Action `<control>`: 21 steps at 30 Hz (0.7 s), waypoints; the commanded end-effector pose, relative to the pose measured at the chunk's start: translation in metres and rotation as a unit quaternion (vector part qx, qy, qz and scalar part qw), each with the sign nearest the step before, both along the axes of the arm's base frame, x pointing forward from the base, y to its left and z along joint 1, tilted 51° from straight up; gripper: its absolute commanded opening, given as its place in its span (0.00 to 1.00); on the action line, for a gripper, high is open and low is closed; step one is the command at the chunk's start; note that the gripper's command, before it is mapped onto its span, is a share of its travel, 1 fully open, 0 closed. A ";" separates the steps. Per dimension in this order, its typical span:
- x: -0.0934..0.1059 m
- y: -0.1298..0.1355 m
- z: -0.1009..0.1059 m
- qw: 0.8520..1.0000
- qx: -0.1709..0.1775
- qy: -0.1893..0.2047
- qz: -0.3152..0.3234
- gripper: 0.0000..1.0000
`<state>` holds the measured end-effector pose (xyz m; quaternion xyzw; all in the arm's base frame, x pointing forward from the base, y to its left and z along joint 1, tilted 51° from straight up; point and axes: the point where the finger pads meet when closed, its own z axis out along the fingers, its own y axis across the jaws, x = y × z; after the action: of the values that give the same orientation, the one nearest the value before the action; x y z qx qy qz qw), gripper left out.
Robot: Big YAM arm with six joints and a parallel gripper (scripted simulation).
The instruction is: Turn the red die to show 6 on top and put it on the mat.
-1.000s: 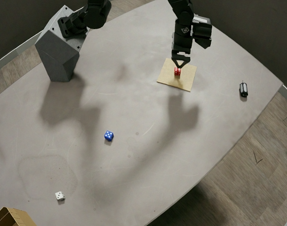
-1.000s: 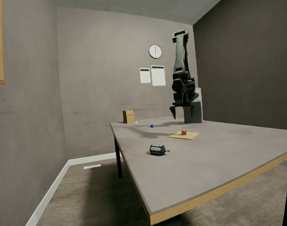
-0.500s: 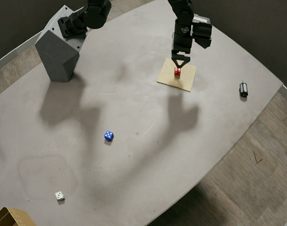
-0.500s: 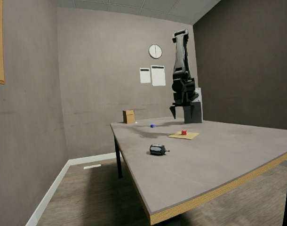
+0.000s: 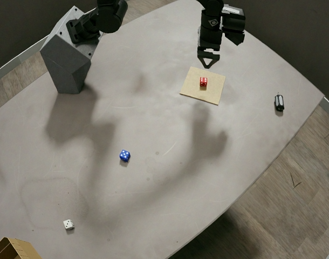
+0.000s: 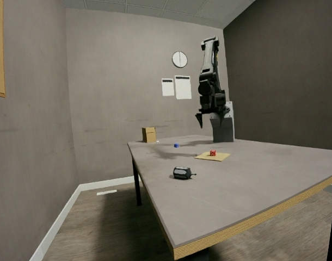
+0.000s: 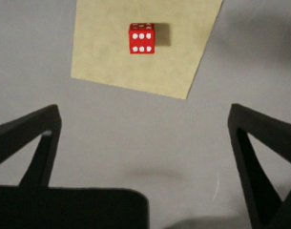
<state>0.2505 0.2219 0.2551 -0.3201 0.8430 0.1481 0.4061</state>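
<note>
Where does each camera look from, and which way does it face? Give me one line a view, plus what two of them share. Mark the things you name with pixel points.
Top: high above the table [image 5: 159,125], looking steeply down at the mat [image 5: 190,90] [image 6: 205,158] [image 7: 102,62] and dice; arm parts and the gripper [image 5: 207,67] [image 6: 211,126] [image 7: 144,113] show.
Exterior: beyond the table's near corner, slightly above its surface, facing the wall clock [image 6: 179,59]; the arm and open gripper show.
Wrist: on the arm's wrist, looking past both fingers at the red die [image 5: 203,81] [image 6: 213,153] [image 7: 142,43].
Shared: top and exterior both show the blue die [image 5: 124,155] [image 6: 176,145].

Pips show six on the red die [image 5: 203,81] [image 6: 213,153] [image 7: 142,42], five atop the blue die [image 5: 124,155] [image 6: 176,145].
</note>
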 end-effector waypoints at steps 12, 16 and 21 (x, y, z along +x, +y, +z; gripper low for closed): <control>-0.029 -0.020 0.022 1.000 -0.008 0.010 0.003 1.00; -0.028 -0.019 0.027 1.000 -0.001 0.002 0.003 1.00; -0.028 -0.020 0.029 1.000 0.001 0.000 0.003 1.00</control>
<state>0.2241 0.1999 0.2851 -0.3208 0.8425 0.1479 0.4067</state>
